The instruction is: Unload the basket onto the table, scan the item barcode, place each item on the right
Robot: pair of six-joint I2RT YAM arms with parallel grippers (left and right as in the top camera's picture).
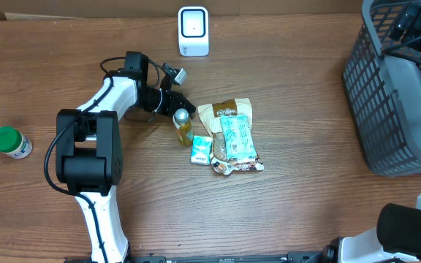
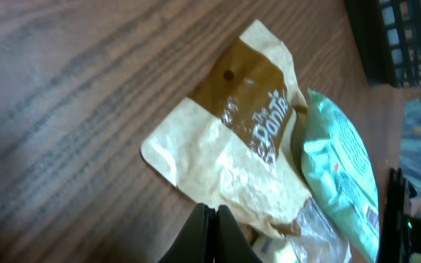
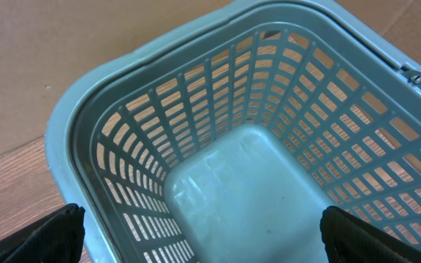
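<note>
A wood-grain desk (image 1: pixel 283 212) is seen from overhead. A grey slatted basket (image 1: pixel 386 109) is set at its right edge. The left arm (image 1: pixel 93 139), white and black, is stretched from the near left towards the middle of the desk.

Over at the basket, the right end effector (image 3: pixel 203 237) is held above the opening. Its fingers are spread wide at the two lower corners of the wrist view, and nothing is seen between them.

At mid-desk a cluster of items is laid out. A brown-and-cream pouch (image 1: pixel 225 111) is lying flat, and a teal packet (image 1: pixel 237 139) is overlapped on its right side. A white barcode scanner (image 1: pixel 193 31) is stood at the far edge, apart from the cluster and up and to its left. A green-lidded jar (image 1: pixel 11 142) is left alone, well apart at the left.

A small bottle (image 1: pixel 183 128) with a silver cap is placed just left of the pouch. A little white-and-teal box (image 1: pixel 201 150) is found just below it, beside the packet.

The left end effector (image 1: pixel 180 104) is poised low over the desk, just behind the bottle. Its fingers (image 2: pixel 203 234) are pressed together, nothing is gripped, and the pouch (image 2: pixel 225 168) and packet (image 2: pixel 338 168) are seen ahead of them.
</note>
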